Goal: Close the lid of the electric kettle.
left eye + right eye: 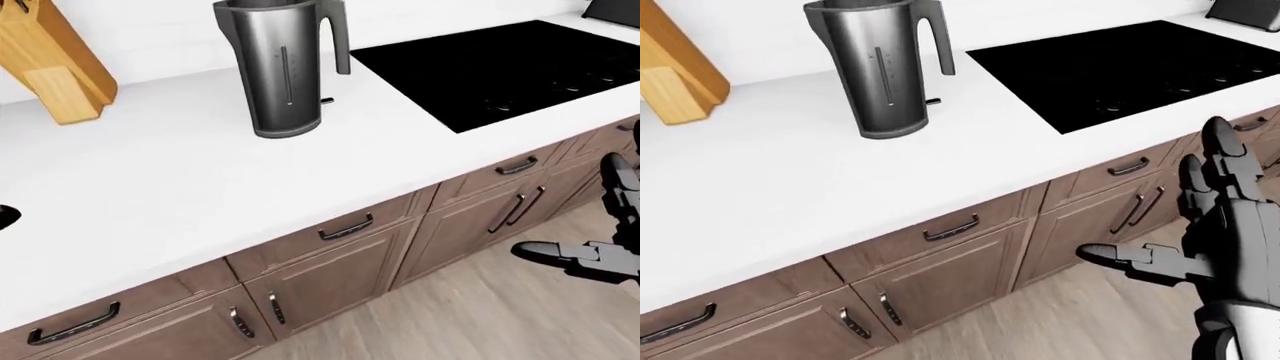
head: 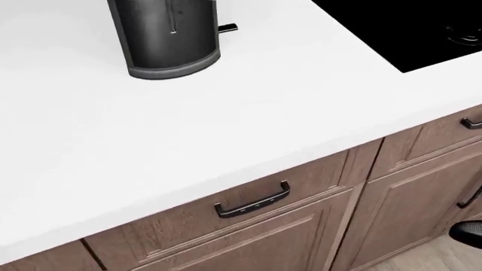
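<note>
Only our right-eye view shows our right hand (image 1: 1215,240) whole, fingers spread, holding nothing, beside the wooden drawers (image 1: 940,232). The brushed-metal kettle (image 1: 277,67) stands upright on the smooth white counter (image 1: 180,187), left of the glossy black cooktop (image 1: 510,67).

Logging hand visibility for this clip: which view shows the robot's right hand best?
The right-eye view: the right hand shows whole, fingers spread, below the counter. The left-eye view clips it at the right edge; the head view catches only a dark sliver.

Kettle (image 1: 885,71) on counter (image 1: 770,195), splayed right robot hand (image 1: 1215,236)
</note>
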Robot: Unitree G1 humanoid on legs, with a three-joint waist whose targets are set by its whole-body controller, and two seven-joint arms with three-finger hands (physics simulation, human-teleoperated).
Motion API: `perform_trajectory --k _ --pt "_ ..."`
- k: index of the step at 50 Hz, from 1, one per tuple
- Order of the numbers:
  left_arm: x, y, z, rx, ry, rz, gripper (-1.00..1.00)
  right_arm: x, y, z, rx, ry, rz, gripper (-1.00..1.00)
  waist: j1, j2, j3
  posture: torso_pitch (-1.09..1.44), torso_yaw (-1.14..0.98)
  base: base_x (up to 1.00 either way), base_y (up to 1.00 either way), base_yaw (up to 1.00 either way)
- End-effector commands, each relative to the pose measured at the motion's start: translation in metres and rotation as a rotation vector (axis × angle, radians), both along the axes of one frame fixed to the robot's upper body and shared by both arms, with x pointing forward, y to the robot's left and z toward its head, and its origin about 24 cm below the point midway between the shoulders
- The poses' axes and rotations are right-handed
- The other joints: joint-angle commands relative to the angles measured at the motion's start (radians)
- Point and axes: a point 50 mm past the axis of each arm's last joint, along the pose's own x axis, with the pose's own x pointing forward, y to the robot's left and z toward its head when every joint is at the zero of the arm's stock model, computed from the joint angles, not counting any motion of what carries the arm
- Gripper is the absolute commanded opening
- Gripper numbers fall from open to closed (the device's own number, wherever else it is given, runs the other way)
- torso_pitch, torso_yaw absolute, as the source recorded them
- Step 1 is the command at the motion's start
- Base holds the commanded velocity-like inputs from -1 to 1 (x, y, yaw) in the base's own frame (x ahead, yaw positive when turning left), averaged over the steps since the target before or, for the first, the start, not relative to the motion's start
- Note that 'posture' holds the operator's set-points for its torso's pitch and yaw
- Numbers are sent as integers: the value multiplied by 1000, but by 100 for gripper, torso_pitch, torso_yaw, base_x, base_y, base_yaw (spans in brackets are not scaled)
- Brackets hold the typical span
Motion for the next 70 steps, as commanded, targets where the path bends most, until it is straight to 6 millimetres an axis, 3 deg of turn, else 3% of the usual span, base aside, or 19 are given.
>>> perform_trajectory --k 1,3,4,6,8,9,12,19,45,46,54,60,62,63,64,65,66,67,70 --pt "-4 -1 8 33 -38 11 100 -1 3 7 -29 -45 13 96 1 9 -8 0 0 20 0 0" --pt "-4 -1 8 32 -38 11 100 -1 4 7 -28 -46 14 96 2 64 -21 0 0 20 0 0" --pt "-4 -1 7 33 -38 11 100 -1 4 7 -28 -45 16 96 11 20 14 0 0 0 0 0" --pt "-4 -1 7 33 -38 10 100 -2 4 8 -28 -49 17 96 7 10 -6 0 0 0 0 0" --pt "-4 -1 8 33 -39 10 100 -2 4 7 -27 -51 18 96 8 -24 3 0 0 0 0 0" --pt "-4 -1 8 33 -38 10 100 -2 4 7 -27 -53 20 97 6 -26 2 0 0 0 0 0" --pt "-4 -1 8 32 -38 11 100 -2 4 7 -26 -54 19 97 7 -21 -11 0 0 0 0 0" --pt "-4 -1 7 31 -38 12 100 -2 4 6 -7 -68 32 96 0 -18 -15 0 0 0 0 0" --pt "-3 -1 8 33 -40 11 100 -5 8 9 -1 -96 55 96 2 -20 2 0 0 0 0 0" --pt "-3 -1 8 33 -40 11 100 -5 8 8 -1 -95 55 97 8 -17 -14 0 0 0 0 9" --pt "-4 -2 9 32 -40 10 100 -5 7 8 -5 -93 56 96 32 -30 -1 0 0 0 0 25" --pt "-4 -1 9 32 -41 11 100 -4 8 8 -6 -91 60 96 32 -6 -5 0 0 0 0 62" --pt "-3 -1 8 32 -39 12 100 -4 8 8 -8 -89 62 96 30 23 -10 0 0 0 0 65" --pt "-4 -1 8 32 -40 12 100 -4 8 8 -7 -89 62 96 32 51 -22 0 0 0 0 67" --pt "-3 0 7 31 -39 12 100 -4 8 8 -8 -87 63 96 42 21 -10 0 0 0 0 67" --pt "-3 0 7 31 -38 13 100 -4 8 8 -9 -87 62 96 38 36 -11 0 0 0 0 70" --pt "-3 -1 7 32 -39 12 100 -4 9 7 -9 -86 65 96 48 32 -16 0 0 0 0 78" --pt "-3 -1 8 31 -40 12 100 -4 9 6 -9 -85 66 96 51 23 -22 0 0 0 0 79" --pt "-4 -1 8 31 -40 12 100 -3 10 6 -11 -82 68 96 49 -3 -12 0 0 0 0 79"
